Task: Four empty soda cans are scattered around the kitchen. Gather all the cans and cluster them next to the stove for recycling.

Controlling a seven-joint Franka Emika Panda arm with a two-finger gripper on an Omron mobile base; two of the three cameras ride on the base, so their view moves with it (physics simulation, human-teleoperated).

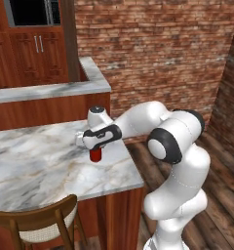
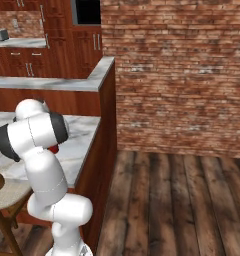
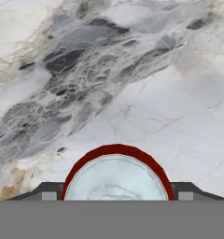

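Standing upright: red can (image 1: 95, 155) near the right, near edge of the marble counter (image 1: 36, 166), directly under the gripper (image 1: 92, 146), well apart from any stove. Looking straight down in the hand view: silver top of the can (image 3: 116, 177) sitting between the two dark fingertips (image 3: 48, 192), one on each side, spread slightly wider than the can; contact not clearly showing, so a firm pinch cannot be confirmed. Judging the can empty, therefore light, thin-walled, easily dented, smooth and a bit slippery; best taking hold across the upper side wall, with gentle pressure. Showing in the left base view: can height and counter edge. Showing in the right base view: just a red sliver (image 2: 54, 148) behind the arm.
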